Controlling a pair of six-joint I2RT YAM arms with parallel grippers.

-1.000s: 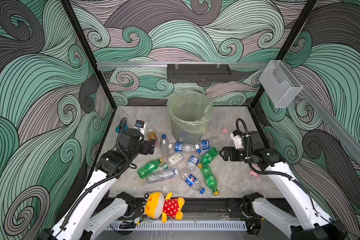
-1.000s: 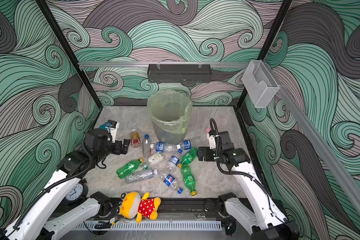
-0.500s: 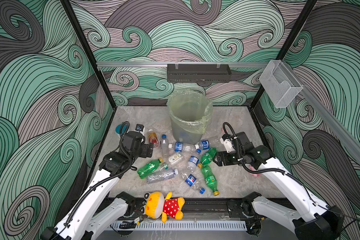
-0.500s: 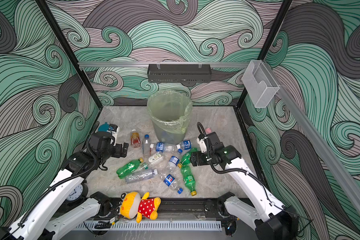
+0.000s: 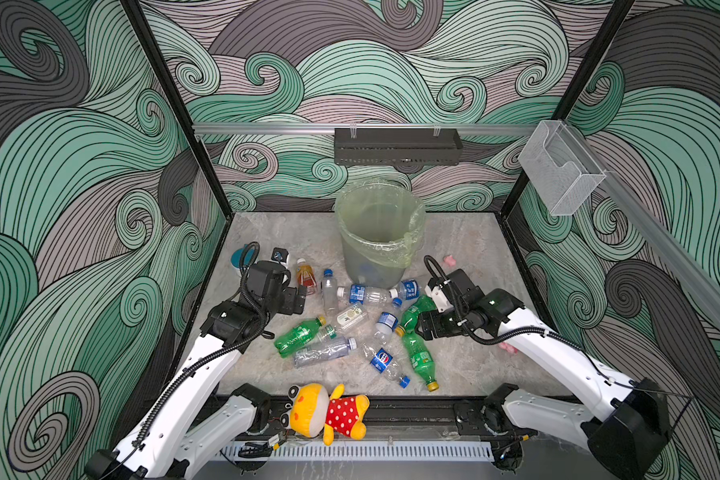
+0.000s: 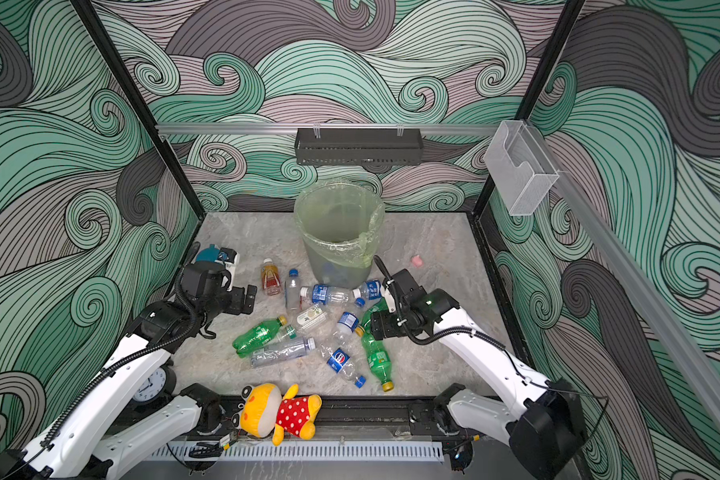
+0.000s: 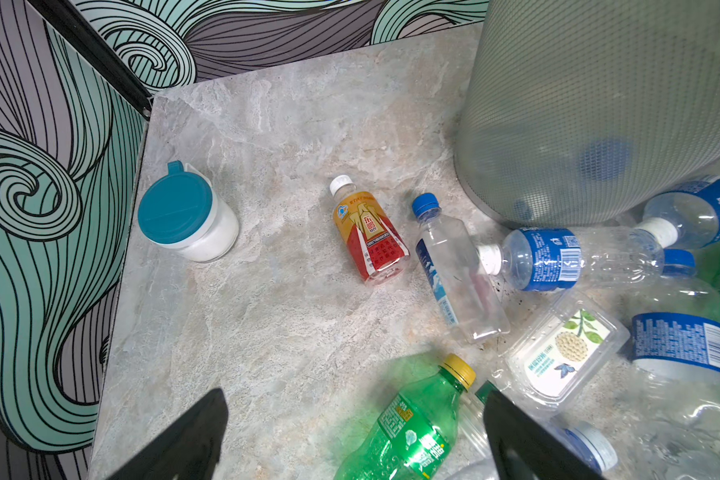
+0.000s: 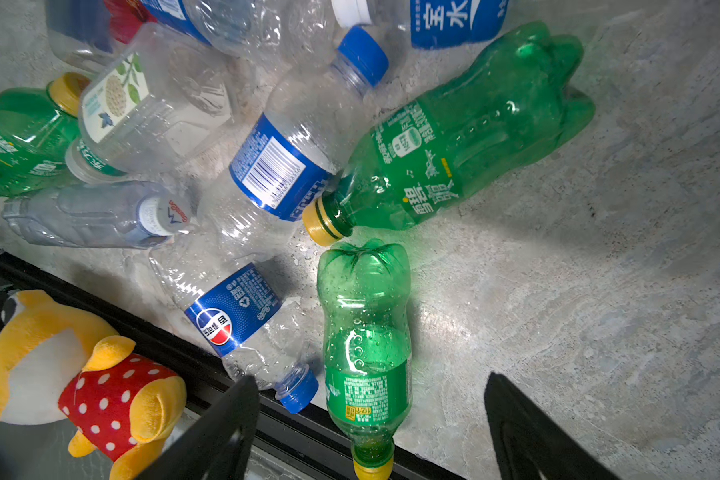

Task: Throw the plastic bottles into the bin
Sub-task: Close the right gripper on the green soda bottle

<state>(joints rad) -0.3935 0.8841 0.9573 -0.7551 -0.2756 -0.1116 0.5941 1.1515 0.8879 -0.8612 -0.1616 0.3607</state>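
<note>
The bin [image 5: 381,232] stood at the back of the table [image 5: 474,249], the plastic bottles [image 5: 298,336] scattered before it, and only the left wrist view showed blue shapes through its grey wall. The left gripper [image 7: 354,397] hung spread wide and empty near the orange-red bottle [image 7: 368,237]; the right gripper [image 8: 371,380] held its jaws apart over a green bottle [image 8: 366,332], not pressing it. A clock [image 6: 148,384] showed in a top view only.

I see the bin [image 5: 371,266] at rear centre of the tabletop [image 5: 474,249], the plastic bottles [image 5: 366,294] scattered before it, the plush toy [image 5: 329,413] at the front edge.
</note>
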